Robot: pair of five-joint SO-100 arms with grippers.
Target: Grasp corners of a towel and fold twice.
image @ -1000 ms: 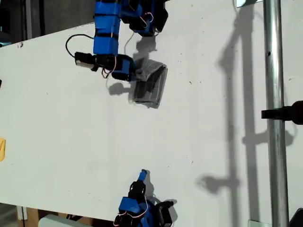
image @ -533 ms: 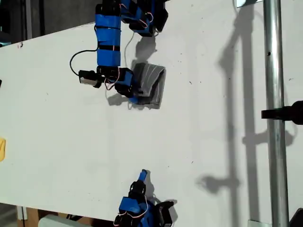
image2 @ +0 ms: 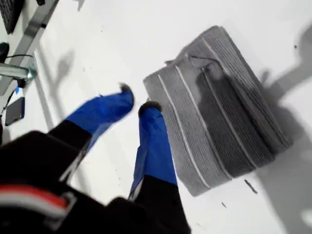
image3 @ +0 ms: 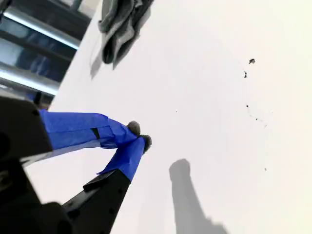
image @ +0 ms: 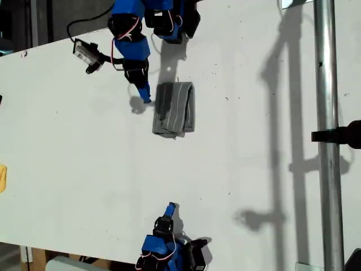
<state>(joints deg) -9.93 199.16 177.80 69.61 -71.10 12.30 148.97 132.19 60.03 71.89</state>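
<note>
Grey folded towel (image: pixel 174 109) lies flat, its corners visible.

**Grey striped towel lies folded on the white table**

The towel (image: pixel 174 109) is a thin grey cloth with fine pale parallel stripes, folded into a compact, layered rectangle. In the exterior view it lies flat in the upper middle of the table (image: pixel 237 169), its long side running up and down the picture. The first wrist view shows the stacked layers (image2: pixel 219 107) with stripes along the length and one rumpled corner (image2: pixel 183 61) at an end. Nothing grips it.
</note>
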